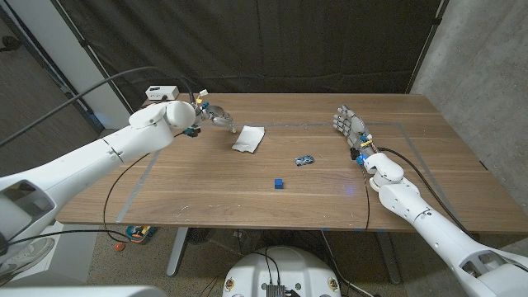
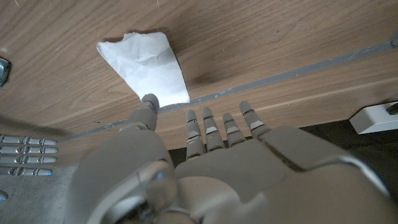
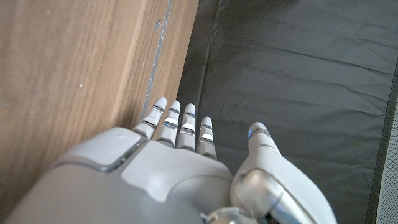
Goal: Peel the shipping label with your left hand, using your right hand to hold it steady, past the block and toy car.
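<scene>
Left hand [image 1: 216, 116] open beside label [image 1: 248, 139]; right hand [image 1: 349, 126] nr far edge.

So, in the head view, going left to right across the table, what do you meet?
White box at the back edge → left hand → crumpled white shipping label → small blue block → small blue toy car → right hand.
</scene>
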Motion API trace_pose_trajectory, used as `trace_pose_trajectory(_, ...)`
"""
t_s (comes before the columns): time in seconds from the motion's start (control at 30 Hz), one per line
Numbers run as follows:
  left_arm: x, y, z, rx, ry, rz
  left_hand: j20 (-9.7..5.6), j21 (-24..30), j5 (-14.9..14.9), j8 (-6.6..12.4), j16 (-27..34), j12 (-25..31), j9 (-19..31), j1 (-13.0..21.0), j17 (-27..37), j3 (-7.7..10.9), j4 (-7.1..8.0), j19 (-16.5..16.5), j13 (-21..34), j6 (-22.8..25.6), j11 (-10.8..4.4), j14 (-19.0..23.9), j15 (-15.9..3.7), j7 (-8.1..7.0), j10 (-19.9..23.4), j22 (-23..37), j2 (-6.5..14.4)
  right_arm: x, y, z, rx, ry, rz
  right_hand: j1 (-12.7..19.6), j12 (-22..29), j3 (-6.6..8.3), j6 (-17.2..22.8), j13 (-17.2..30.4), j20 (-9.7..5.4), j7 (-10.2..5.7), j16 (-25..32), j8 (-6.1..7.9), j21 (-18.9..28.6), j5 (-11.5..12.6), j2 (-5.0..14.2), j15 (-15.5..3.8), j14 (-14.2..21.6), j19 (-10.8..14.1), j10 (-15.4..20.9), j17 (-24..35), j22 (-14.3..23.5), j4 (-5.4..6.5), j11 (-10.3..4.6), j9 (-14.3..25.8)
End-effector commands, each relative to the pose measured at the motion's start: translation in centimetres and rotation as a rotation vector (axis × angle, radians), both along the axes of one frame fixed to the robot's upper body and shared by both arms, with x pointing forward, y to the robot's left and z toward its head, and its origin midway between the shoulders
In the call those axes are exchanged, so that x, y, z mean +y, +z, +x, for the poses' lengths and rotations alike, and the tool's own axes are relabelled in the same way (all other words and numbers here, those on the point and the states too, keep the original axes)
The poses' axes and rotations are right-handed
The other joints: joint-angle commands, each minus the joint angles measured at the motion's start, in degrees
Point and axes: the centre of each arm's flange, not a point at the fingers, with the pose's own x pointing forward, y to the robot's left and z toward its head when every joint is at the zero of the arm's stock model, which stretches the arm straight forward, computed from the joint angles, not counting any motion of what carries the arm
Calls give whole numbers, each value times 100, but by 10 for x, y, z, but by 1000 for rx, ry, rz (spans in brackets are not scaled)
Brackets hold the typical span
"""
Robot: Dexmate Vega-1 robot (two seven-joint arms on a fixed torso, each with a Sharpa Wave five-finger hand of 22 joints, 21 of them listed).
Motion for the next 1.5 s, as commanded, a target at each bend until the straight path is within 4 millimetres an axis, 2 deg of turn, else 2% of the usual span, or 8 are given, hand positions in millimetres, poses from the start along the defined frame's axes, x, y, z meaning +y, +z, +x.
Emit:
trace_pose_trajectory(0.03, -13, 7, -7, 27, 63, 174, -19, -6, 33, -17, -28, -21, 7, 201, 10, 62, -26, 68, 15, 106, -48, 23, -6, -20, 38, 4, -11, -1, -3, 3, 1, 1, 11, 7, 30, 41, 33, 28, 18, -2, 24, 29, -6, -17, 60, 3, 69, 27, 66, 18, 7, -15, -5, 21)
trace_pose_trajectory(0.4, -26, 9, -11, -8, 118, 327, 74, -47, 43, -166, -73, -143, 10, 679, -4, 72, -31, 110, 10, -93, -60, 1, 54, -72, -48, -1, -204, -1, -6, 4, 0, 2, 26, -7, 38, 50, 55, 28, 19, -13, 25, 30, -8, -19, 66, -6, 97, 44, 99, 22, 10, -3, -10, 21)
trace_pose_trajectory(0.63, -33, 7, -10, -24, 127, 403, 91, -114, 126, -394, -150, -342, 28, 872, 10, -144, 39, 111, 24, -499, -250, -151, 47, -234, -392, 2, -638, -1, -9, 3, -2, -4, 36, -30, 39, 50, 66, 29, 29, -9, 27, 28, -11, -22, 66, -12, 120, 56, 115, 26, 12, 12, 1, 21)
trace_pose_trajectory(0.77, -40, 3, -10, -34, 118, 459, 67, -155, 186, -494, -178, -428, 40, 928, 24, -216, 79, 69, 32, -719, -299, -252, 65, -305, -589, 7, -742, -3, -12, 1, -3, -12, 46, -42, 37, 49, 71, 29, 34, -11, 29, 27, -12, -23, 67, -8, 133, 60, 116, 28, 13, 21, -15, 21)
trace_pose_trajectory(0.87, -43, 0, -9, -39, 117, 492, 43, -165, 208, -535, -183, -439, 45, 951, 30, -237, 94, 68, 35, -819, -321, -282, 46, -356, -616, 9, -765, -3, -13, 0, -3, -17, 51, -52, 38, 48, 74, 29, 31, -9, 27, 27, -11, -24, 67, -12, 133, 68, 123, 30, 14, 28, -19, 21)
trace_pose_trajectory(1.17, -51, -9, -9, -100, 91, 577, 4, -200, 383, -486, -159, -439, 83, 1418, 34, -242, 79, 145, 41, -757, -818, -321, -19, -878, -608, 18, -745, -2, -14, 0, -3, -23, 60, -85, 34, 44, 83, 29, 32, -7, 30, 24, -14, -26, 67, -12, 157, 79, 126, 35, 16, 50, -16, 21)
trace_pose_trajectory(1.4, -55, -18, -12, -148, 93, 647, -48, -207, 440, -420, -181, -398, 147, 1713, 26, -228, 72, 214, 73, -685, -791, -380, -160, -902, -497, 17, -704, -1, -14, 2, -1, -25, 68, -113, 39, 41, 88, 29, 33, -8, 30, 22, -16, -27, 72, -6, 167, 89, 149, 39, 18, 72, -13, 21)
trace_pose_trajectory(1.5, -57, -22, -12, -156, 98, 686, -45, -274, 442, -461, -226, -491, 205, 1809, 36, -266, 138, 99, 108, -903, -721, -586, -88, -871, -759, 19, -655, 1, -14, 3, -1, -25, 68, -126, 40, 40, 94, 29, 36, -9, 31, 22, -17, -27, 75, -3, 174, 92, 154, 41, 19, 82, -8, 21)
